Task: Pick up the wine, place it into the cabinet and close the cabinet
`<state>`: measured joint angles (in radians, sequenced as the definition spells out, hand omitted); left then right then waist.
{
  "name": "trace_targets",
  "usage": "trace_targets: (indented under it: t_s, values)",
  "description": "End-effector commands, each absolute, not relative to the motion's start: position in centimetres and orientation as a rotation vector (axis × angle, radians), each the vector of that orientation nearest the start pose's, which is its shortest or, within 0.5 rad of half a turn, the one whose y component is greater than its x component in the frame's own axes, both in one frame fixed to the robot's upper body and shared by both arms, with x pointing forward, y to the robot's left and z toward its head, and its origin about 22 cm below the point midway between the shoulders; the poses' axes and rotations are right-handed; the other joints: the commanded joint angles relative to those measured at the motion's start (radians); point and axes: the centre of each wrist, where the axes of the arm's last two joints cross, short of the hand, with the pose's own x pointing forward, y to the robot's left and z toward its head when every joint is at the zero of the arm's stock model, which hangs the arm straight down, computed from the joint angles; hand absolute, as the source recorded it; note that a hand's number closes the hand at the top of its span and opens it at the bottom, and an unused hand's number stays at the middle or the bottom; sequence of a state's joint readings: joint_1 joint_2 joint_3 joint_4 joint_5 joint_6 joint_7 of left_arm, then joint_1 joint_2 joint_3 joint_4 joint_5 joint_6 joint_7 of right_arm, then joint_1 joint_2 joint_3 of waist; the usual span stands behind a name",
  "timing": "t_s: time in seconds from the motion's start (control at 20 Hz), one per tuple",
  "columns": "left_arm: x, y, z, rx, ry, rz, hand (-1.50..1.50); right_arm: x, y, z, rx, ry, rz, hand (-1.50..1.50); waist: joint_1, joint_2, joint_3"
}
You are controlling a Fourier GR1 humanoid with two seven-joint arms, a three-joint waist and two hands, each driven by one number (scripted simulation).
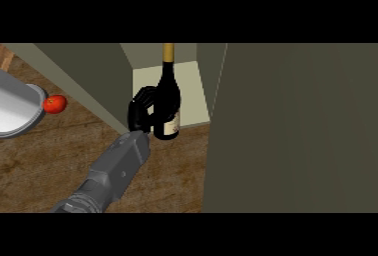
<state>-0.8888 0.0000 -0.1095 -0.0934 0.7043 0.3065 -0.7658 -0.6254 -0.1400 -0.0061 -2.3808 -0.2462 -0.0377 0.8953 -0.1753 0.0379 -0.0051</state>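
Item: wine, dark bottle, pale label, gold neck, upright at the mouth of the cabinet, base at the shelf's front edge.
Holder: left hand, fingers curled round the bottle's lower body; forearm enters from lower left. Right hand: out of view.
Door: open, filling the right.
Also: tomato beside a pot on the worktop, left.
Handling note: carry the bottle deeper, upright, neck clear of the top; set the base fully on the shelf before letting go, then swing the door shut.

The dark wine bottle, gold-capped with a pale label, is held upright at the mouth of the open cabinet.
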Motion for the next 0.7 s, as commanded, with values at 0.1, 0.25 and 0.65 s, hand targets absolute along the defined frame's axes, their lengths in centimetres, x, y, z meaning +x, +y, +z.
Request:
trace_targets:
  t_s: [0.1, 0.25, 0.65]
  values:
    - [36.9, 14.5, -7.2, 0.149, -1.568, 0.286, 1.50, 18.3, -18.9, 28.3, 0.376, -1.993, 0.377, -1.50, -0.008, 0.003, -0.001]
    - [37.2, 14.3, -6.8, 0.159, -1.590, 0.290, 1.50, 18.1, -19.5, 28.7, 0.379, -2.003, 0.353, -1.50, -0.002, 0.000, 0.000]
    - [38.6, 13.2, -4.8, 0.178, -1.608, 0.296, 1.50, 18.4, -19.9, 28.5, 0.379, -1.992, 0.364, -1.50, -0.017, 0.003, 0.001]
